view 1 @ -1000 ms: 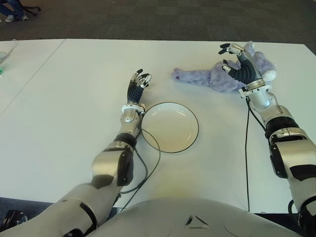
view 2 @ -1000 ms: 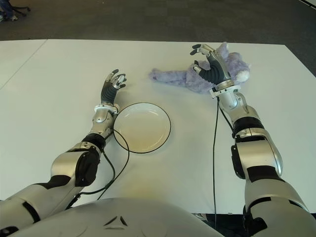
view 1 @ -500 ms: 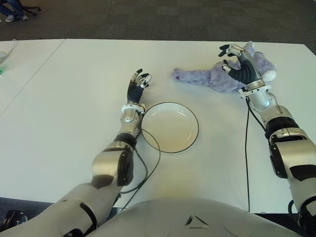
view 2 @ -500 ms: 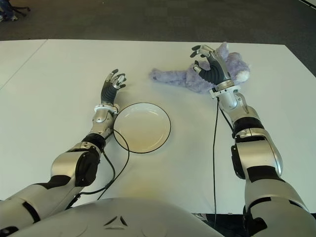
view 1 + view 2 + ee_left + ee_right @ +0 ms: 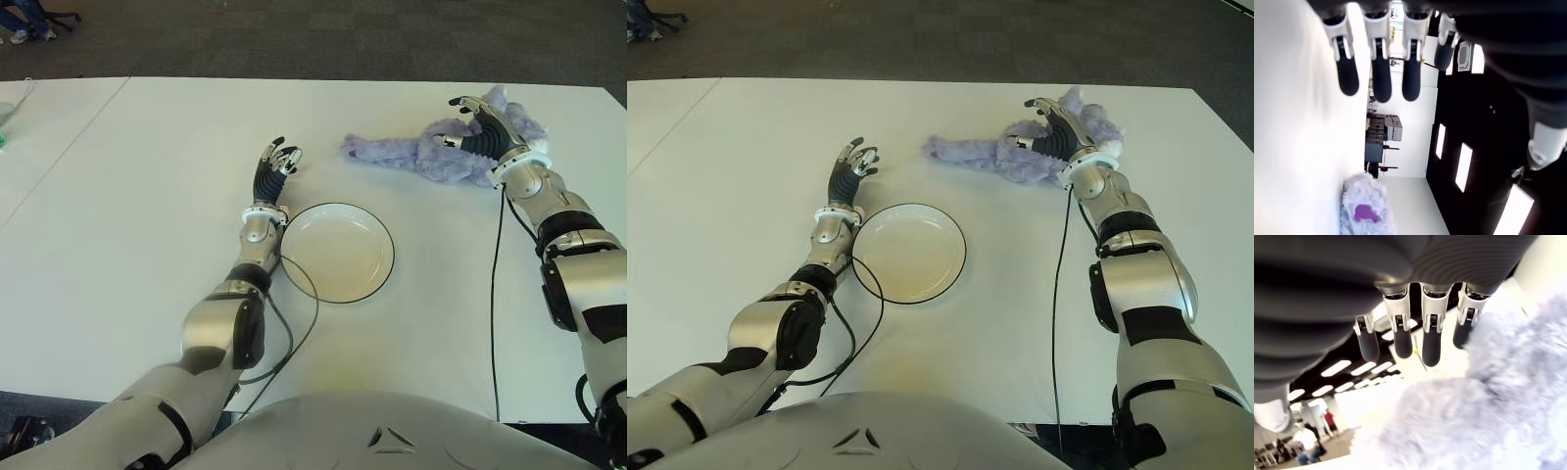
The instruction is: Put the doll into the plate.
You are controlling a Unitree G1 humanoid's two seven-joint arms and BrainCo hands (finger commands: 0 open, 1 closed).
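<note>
A fluffy purple doll (image 5: 416, 157) lies flat on the white table (image 5: 147, 196), at the far right behind the plate. The round white plate (image 5: 338, 252) with a dark rim holds nothing. My right hand (image 5: 468, 122) hovers over the doll's thick end, fingers spread and extended, thumb low beside the fur. In the right wrist view the straight fingers (image 5: 1431, 340) reach over the purple fur (image 5: 1484, 401) without closing on it. My left hand (image 5: 275, 162) shows just left of the plate, fingers relaxed and holding nothing.
A black cable (image 5: 294, 323) loops along the left forearm past the plate's rim, and another (image 5: 493, 294) runs down from the right wrist. Dark carpet (image 5: 294, 39) lies beyond the table's far edge. A second table (image 5: 39, 127) adjoins on the left.
My right hand has turned and shifted right and farther back, and its fingers have opened wider, pointing sideways over the doll. The doll, plate and left hand have not moved.
</note>
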